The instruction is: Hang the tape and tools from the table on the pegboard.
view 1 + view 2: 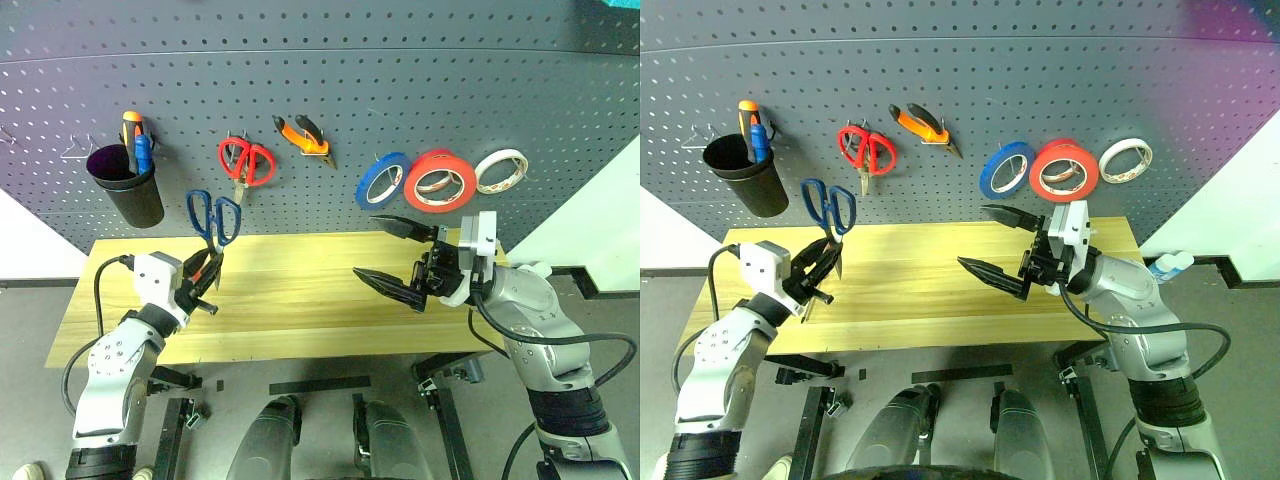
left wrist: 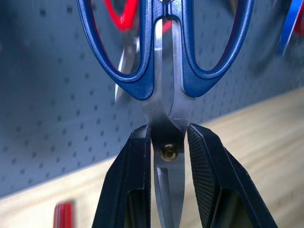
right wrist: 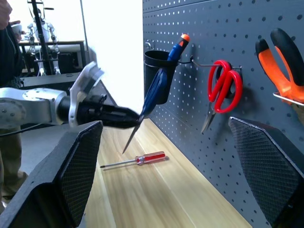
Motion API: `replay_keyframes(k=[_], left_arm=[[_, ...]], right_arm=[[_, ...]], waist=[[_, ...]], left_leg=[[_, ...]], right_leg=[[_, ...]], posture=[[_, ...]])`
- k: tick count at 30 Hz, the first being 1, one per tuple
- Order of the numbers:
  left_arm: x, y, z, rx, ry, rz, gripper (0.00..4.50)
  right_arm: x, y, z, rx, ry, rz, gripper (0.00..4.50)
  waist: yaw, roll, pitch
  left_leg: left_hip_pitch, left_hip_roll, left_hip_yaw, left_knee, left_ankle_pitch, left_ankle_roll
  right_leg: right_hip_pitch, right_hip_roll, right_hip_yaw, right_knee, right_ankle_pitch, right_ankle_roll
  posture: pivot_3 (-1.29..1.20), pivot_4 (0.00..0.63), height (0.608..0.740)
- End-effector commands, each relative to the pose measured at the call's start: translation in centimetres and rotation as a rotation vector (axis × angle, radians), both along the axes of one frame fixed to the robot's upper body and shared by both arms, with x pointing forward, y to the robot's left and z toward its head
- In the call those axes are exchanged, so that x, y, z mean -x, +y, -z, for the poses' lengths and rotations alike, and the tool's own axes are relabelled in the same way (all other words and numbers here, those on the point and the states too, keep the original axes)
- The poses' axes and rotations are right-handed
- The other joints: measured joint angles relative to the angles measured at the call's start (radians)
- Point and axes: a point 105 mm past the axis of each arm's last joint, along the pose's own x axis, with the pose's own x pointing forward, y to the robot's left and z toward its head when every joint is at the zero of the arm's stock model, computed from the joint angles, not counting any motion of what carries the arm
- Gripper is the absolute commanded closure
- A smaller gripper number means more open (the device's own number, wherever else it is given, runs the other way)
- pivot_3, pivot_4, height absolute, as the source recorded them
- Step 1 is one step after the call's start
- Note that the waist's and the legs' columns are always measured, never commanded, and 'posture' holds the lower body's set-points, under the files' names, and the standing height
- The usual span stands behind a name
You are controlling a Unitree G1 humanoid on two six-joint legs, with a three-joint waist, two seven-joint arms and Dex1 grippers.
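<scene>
My left gripper (image 1: 208, 270) is shut on the blades of the scissors (image 1: 213, 222), near the pivot. Their dark blue handles point up, in front of the lower pegboard (image 1: 300, 60) and above the left part of the table (image 1: 300, 295). A small red-handled screwdriver (image 3: 142, 158) lies on the table near the pegboard, below the scissor tips. My right gripper (image 1: 368, 247) is open and empty above the right part of the table, pointing left. The orange-red tape (image 1: 440, 180) and the orange-and-black pliers (image 1: 303, 137) hang on the pegboard.
A black cup (image 1: 128, 190) with screwdrivers in it hangs at the left of the pegboard. Red-handled scissors (image 1: 246, 162) hang between it and the pliers. A blue roll (image 1: 382, 178) and a white roll (image 1: 501, 171) flank the orange-red tape. A person stands close by (image 3: 7, 28).
</scene>
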Motion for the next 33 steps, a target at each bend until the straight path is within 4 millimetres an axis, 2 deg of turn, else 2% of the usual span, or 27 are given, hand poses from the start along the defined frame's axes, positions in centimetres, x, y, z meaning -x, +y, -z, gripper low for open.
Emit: replay_keyframes(k=[1,5,12,21,33], left_arm=[[-0.3,0.3,-3.2,0.036,-0.105,-0.008,3.67],[-1.1,0.9,-4.0,0.048,-0.128,-0.042,3.67],[-2.9,0.1,-4.2,0.016,-0.146,-0.061,3.67],[-4.1,-0.9,-3.7,0.024,-0.141,-0.058,3.67],[-5.5,-0.8,-2.5,-0.048,-0.106,-0.101,3.67]], right_arm=[[0.5,0.0,-0.3,0.025,-0.044,0.000,0.00],[0.5,0.1,-0.2,0.031,-0.047,-0.004,0.00],[0.9,0.3,-0.9,0.004,-0.044,-0.035,0.00],[1.4,0.4,-1.2,0.006,-0.044,-0.048,0.00],[1.3,0.4,-0.9,0.018,-0.040,-0.033,0.00]], waist=[[0.000,0.000,0.000],[-0.002,0.000,-0.001],[-0.001,0.000,-0.007],[-0.001,0.000,-0.020],[-0.002,0.000,-0.033]], left_leg=[[0.000,0.000,0.000,0.000,0.000,0.000],[0.000,0.000,0.001,0.000,0.000,0.000],[0.001,0.000,0.001,0.001,0.000,0.000],[0.001,0.000,0.002,0.001,0.000,0.000],[0.002,0.000,0.003,0.002,0.001,0.000]], right_leg=[[0.000,0.000,0.000,0.000,0.000,0.000],[0.000,0.001,0.000,0.001,0.000,0.000],[0.000,0.002,0.000,0.001,0.000,0.000],[0.000,0.002,0.000,0.002,0.001,0.000],[0.001,0.003,0.000,0.003,0.002,0.000]], posture=[[0.04,0.143,0.740],[0.04,0.138,0.740],[0.03,0.124,0.740],[0.01,0.112,0.740],[0.01,0.112,0.740]])
